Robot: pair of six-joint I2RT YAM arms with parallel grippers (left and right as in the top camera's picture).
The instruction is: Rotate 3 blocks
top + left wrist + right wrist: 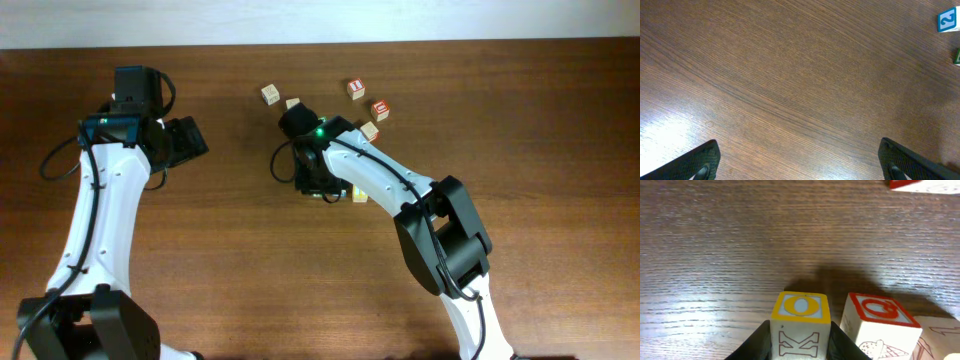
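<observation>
Right gripper (800, 342): jaws closed against the two sides of the yellow-faced block (800, 314), which shows an O on top and a K on the near face. A red-marked cube (875, 322) stands just beside it. Left gripper (797, 150): jaws spread wide over the table (765, 75), with the blue-marked block (947, 21) well apart from them.

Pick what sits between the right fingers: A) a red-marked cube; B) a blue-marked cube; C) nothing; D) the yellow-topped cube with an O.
D: the right wrist view shows the yellow-topped cube flanked on both sides by the right fingers, the red-marked cube outside them.
</observation>
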